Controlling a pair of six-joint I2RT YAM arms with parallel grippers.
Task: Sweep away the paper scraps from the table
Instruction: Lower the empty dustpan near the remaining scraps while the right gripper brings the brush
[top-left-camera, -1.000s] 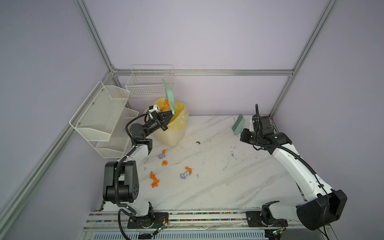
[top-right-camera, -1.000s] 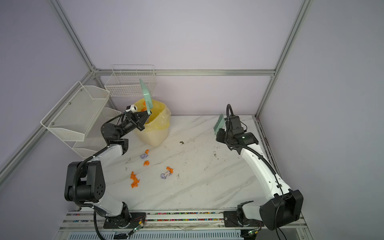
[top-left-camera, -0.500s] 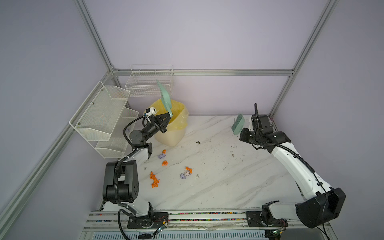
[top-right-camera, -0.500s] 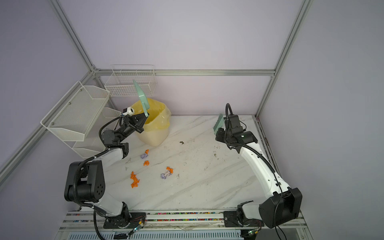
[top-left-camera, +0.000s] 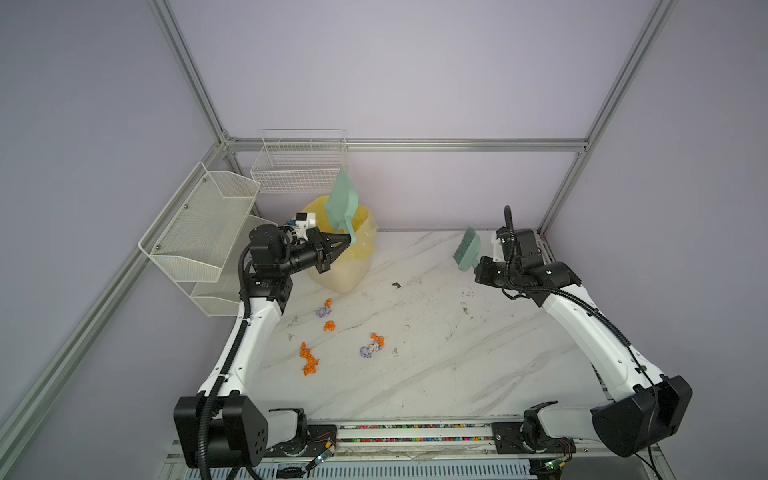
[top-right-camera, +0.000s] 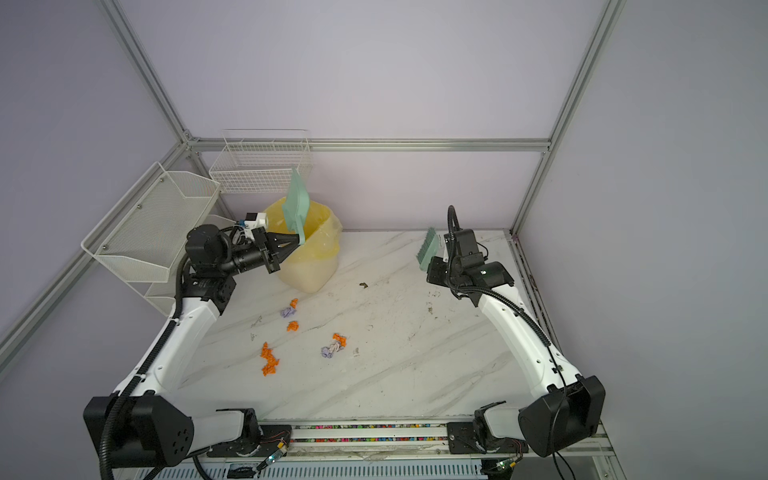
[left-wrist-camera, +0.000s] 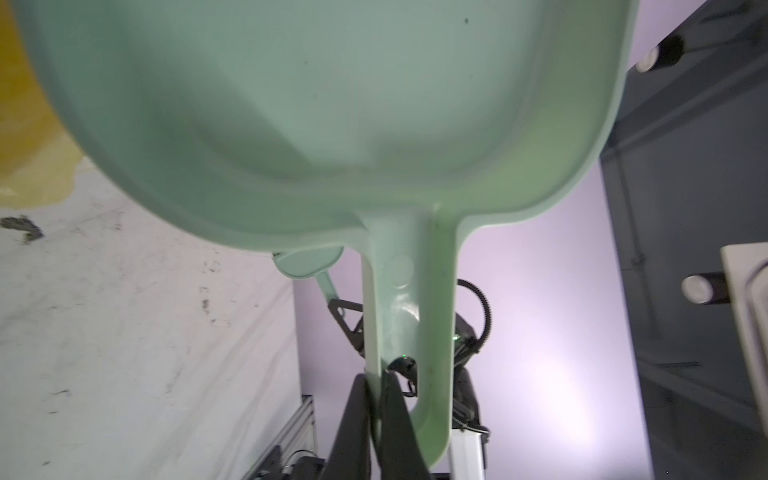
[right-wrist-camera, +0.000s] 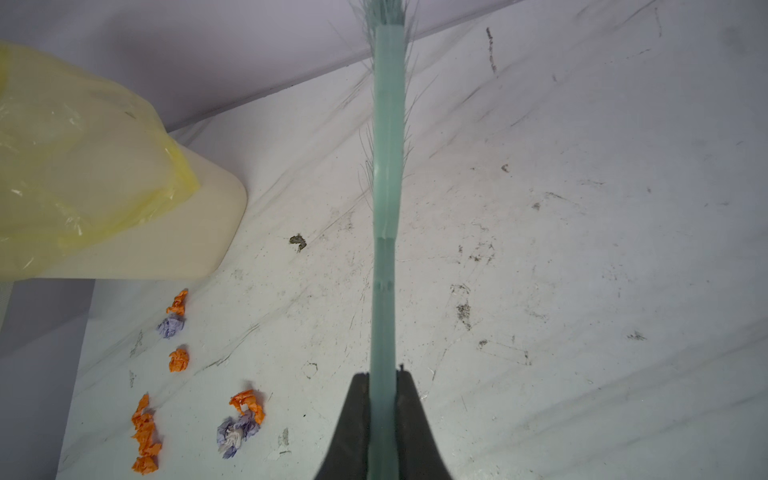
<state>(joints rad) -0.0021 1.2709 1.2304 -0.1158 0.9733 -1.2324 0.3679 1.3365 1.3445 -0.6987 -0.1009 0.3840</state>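
Since a second ago, the left gripper (top-left-camera: 349, 240), clamped on the handle of the green dustpan (top-left-camera: 343, 198), has swung the pan upright over the yellow-lined bin (top-left-camera: 332, 274). The right gripper (top-left-camera: 477, 267) grips the brush (top-left-camera: 467, 248), raised off the table (top-left-camera: 457, 353). Judged part done, with paper scraps (top-left-camera: 309, 360) lying loose before the bin.

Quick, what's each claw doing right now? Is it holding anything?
Left claw: closed, holding the dustpan by its handle.
Right claw: closed, holding the brush by its handle.
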